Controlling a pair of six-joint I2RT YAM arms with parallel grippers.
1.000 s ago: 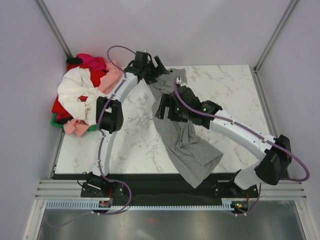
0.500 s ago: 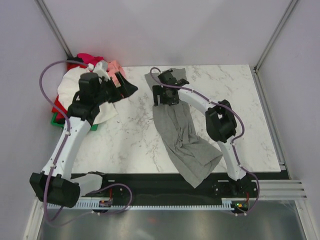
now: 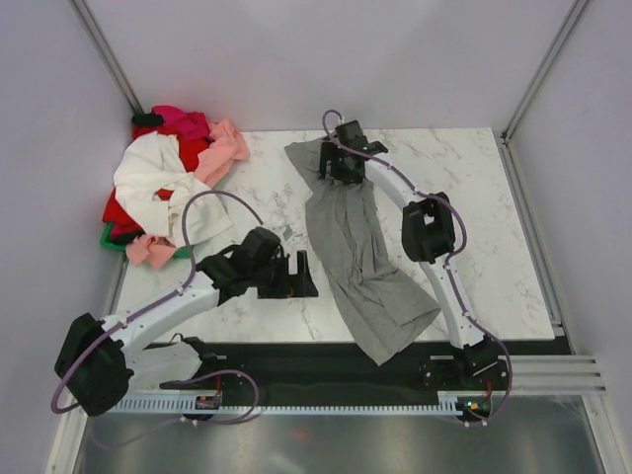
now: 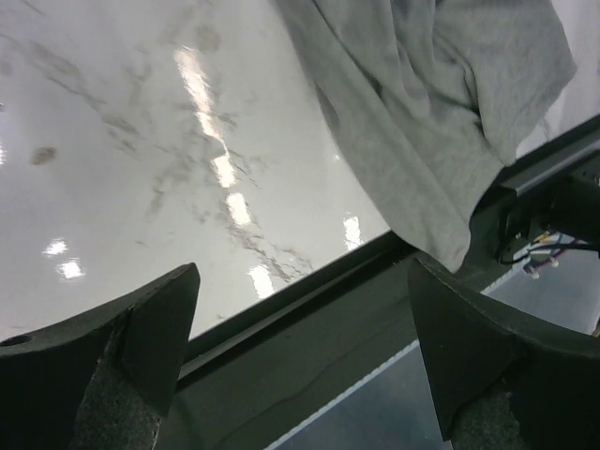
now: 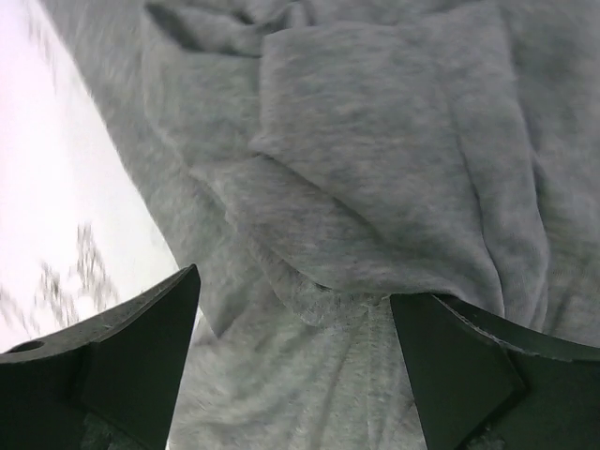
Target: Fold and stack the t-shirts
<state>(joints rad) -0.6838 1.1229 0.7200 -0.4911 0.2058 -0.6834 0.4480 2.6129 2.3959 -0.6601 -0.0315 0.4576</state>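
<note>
Since the earlier frame the left gripper has been swung from the far-left shirt pile to near-centre. It is held low over the table, jaws spread wide, nothing held. The right gripper has been moved farther, arm stretched out, jaws wide over the far end of the grey t-shirt, no cloth pinched. The shirt is laid crumpled from far centre to the near edge.

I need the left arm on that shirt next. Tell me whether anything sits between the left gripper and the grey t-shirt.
Nothing visible does. The left gripper hangs open beside the grey t-shirt, with only bare marble table between them. The pile of other shirts lies at the far left, off that line.
</note>
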